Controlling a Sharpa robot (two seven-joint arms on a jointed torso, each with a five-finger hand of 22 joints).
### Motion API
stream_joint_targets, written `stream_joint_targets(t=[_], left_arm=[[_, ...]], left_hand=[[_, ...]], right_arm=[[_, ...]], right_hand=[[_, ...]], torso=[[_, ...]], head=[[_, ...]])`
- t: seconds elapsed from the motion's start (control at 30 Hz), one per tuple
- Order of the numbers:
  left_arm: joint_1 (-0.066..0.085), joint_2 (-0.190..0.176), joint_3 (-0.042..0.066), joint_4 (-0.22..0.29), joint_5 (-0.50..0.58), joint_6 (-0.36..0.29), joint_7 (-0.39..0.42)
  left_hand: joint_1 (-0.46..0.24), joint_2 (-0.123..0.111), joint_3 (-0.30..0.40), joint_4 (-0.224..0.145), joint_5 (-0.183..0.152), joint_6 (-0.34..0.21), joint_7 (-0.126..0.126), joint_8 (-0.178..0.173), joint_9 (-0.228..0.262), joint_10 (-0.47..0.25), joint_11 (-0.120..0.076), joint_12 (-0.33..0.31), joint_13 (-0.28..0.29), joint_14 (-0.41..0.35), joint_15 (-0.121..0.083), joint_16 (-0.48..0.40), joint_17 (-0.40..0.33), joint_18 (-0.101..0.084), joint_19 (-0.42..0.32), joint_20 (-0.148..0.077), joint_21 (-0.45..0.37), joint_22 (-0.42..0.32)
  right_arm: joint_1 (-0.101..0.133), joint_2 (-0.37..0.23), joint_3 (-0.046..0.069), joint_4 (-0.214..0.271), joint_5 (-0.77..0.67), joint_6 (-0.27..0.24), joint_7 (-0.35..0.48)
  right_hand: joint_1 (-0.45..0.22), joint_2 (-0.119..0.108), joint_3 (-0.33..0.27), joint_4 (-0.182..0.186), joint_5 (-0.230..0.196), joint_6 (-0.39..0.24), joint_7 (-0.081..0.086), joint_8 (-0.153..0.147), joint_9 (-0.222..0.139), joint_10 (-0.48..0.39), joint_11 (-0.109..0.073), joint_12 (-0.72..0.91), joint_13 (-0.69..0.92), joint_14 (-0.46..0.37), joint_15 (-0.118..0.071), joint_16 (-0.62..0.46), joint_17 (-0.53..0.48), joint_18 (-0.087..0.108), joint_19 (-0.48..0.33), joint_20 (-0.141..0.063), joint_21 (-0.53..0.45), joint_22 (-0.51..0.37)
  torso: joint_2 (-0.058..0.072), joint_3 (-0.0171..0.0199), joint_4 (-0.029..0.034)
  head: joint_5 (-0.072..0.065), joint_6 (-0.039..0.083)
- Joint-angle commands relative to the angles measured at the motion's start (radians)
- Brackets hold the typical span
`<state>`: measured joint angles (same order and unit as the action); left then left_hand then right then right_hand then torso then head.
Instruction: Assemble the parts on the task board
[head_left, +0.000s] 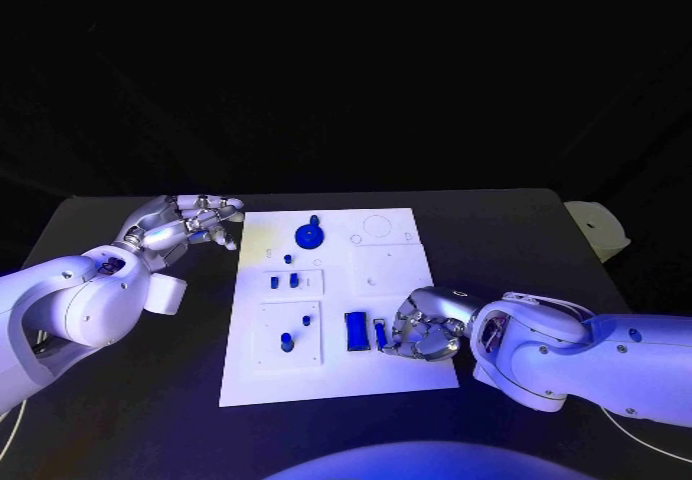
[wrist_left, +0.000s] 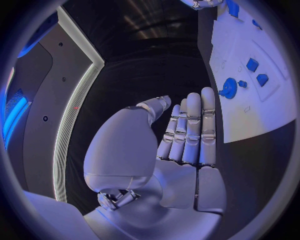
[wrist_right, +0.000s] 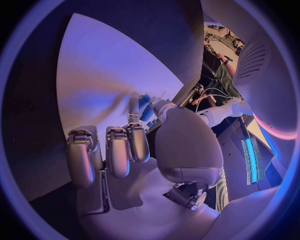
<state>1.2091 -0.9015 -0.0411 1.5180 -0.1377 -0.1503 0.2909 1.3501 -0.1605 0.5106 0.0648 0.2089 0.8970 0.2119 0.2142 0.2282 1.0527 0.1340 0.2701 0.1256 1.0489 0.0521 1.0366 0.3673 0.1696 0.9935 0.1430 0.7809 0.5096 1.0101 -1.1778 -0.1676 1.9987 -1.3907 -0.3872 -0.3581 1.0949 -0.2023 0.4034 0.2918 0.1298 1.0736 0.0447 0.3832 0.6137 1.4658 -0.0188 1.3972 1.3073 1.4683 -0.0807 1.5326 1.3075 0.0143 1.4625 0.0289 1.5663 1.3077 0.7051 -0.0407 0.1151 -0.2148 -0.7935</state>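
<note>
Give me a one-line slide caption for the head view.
Right hand on the board beside a flat blue part; left hand off the board's far left corner, holding nothing.

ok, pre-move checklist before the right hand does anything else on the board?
1. Right hand at the parts: ok, it sits on the task board at its near right, beside the small blue bar.
2. Grip on the small blue bar: cannot tell, the fingers hide the contact in the head view and the right wrist view.
3. Large blue block: ok, lying on the board just left of the small bar, not held.
4. Left hand: ok, off the board's far left corner, fingers straight, holding nothing.
5. Round blue part: ok, on the far end of the board, untouched.
</note>
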Motion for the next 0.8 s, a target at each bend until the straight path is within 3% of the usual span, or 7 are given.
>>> stream_joint_targets(t=[0.03,0.4,0.8], left_arm=[[0.000,0.001,0.001,0.002,-0.003,0.013,0.007],[0.000,0.000,0.001,0.003,-0.003,0.013,0.006],[0.000,0.000,0.001,0.003,-0.003,0.014,0.005]], left_hand=[[0.003,0.009,-0.001,0.006,0.004,-0.005,0.000,-0.003,-0.002,-0.006,0.002,0.004,-0.001,-0.002,0.005,0.000,-0.001,0.014,0.006,0.003,-0.005,-0.001],[0.003,0.009,-0.001,0.006,0.004,-0.005,0.000,-0.003,-0.002,-0.006,0.002,0.004,-0.001,-0.002,0.005,0.000,-0.001,0.014,0.006,0.003,-0.005,-0.001],[0.003,0.009,-0.001,0.006,0.004,-0.005,0.000,-0.003,-0.002,-0.006,0.002,0.004,-0.001,-0.002,0.005,0.000,-0.001,0.014,0.006,0.003,-0.005,-0.001]], right_arm=[[-0.002,0.010,0.000,-0.008,-0.009,-0.001,-0.012],[-0.003,0.039,0.000,-0.031,-0.019,-0.024,-0.033],[-0.003,0.049,0.000,-0.046,-0.024,-0.002,-0.041]], right_hand=[[-0.001,0.018,-0.009,-0.001,-0.003,0.004,0.003,0.007,-0.002,0.051,-0.006,0.008,0.193,0.088,-0.005,0.007,0.194,-0.014,0.108,-0.006,0.004,0.263],[-0.008,0.030,-0.014,0.000,-0.003,0.006,0.002,0.008,-0.003,0.052,-0.006,0.012,0.194,0.089,-0.005,0.007,0.195,-0.014,0.108,-0.006,0.004,0.263],[0.021,0.024,-0.026,-0.012,-0.010,0.003,0.000,0.008,-0.005,0.052,-0.008,0.009,0.194,0.088,-0.007,0.007,0.194,-0.014,0.108,-0.007,0.004,0.263]], torso=[[0.000,0.0002,-0.0005],[0.000,0.0005,-0.0003],[-0.001,0.0006,-0.0011]], head=[[0.002,0.001],[0.001,0.001],[0.002,0.000]])
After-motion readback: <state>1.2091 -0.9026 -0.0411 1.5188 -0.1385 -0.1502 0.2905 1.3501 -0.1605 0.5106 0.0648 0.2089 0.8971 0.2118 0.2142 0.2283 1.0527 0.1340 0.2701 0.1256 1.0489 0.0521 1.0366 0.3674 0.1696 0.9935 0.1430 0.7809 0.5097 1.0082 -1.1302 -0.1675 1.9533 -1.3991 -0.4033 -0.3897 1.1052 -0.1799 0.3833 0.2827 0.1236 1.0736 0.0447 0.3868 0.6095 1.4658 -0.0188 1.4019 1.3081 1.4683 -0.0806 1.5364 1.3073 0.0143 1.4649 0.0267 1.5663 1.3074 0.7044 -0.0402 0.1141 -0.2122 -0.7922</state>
